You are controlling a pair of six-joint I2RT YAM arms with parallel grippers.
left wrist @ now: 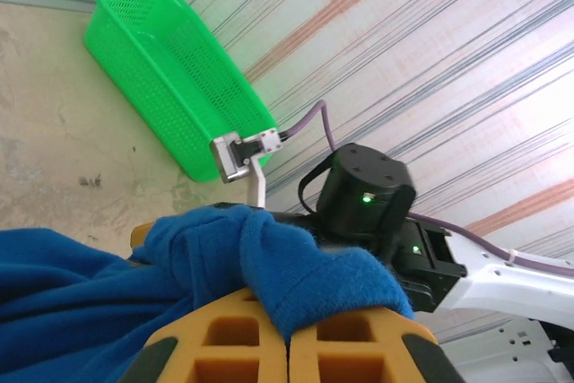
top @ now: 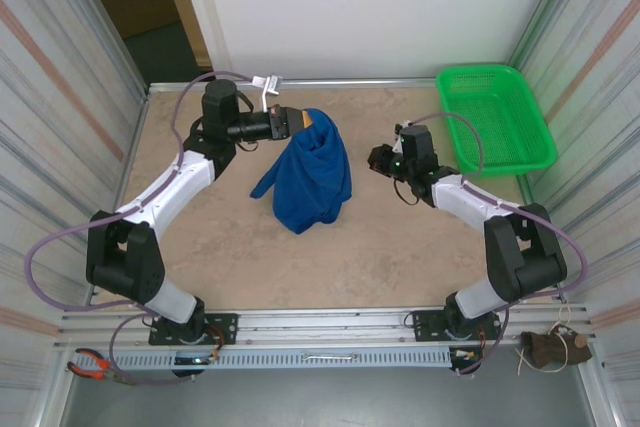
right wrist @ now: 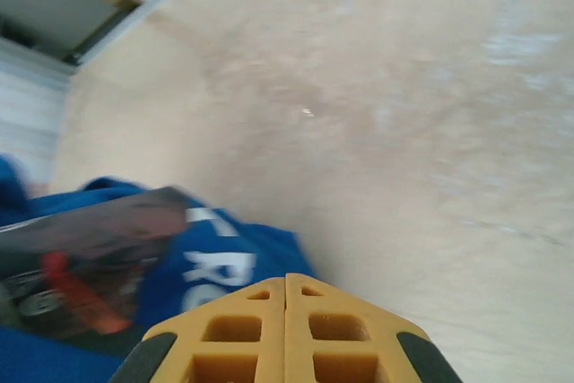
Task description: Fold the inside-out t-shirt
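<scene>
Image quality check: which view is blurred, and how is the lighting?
Right wrist view: smeared, with the table and t-shirt soft, and just the fingers of the right hand crisp. Left wrist view: sharp on the t-shirt folds and the green basket. Top external view: sharp, evenly lit, no glare.

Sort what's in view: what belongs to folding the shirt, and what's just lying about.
For the job: blue t-shirt, bunched up, pinched by the left arm's jaws.
Lying about: green basket, far right; red-handled pliers, near left; brown clump, near right.
</scene>
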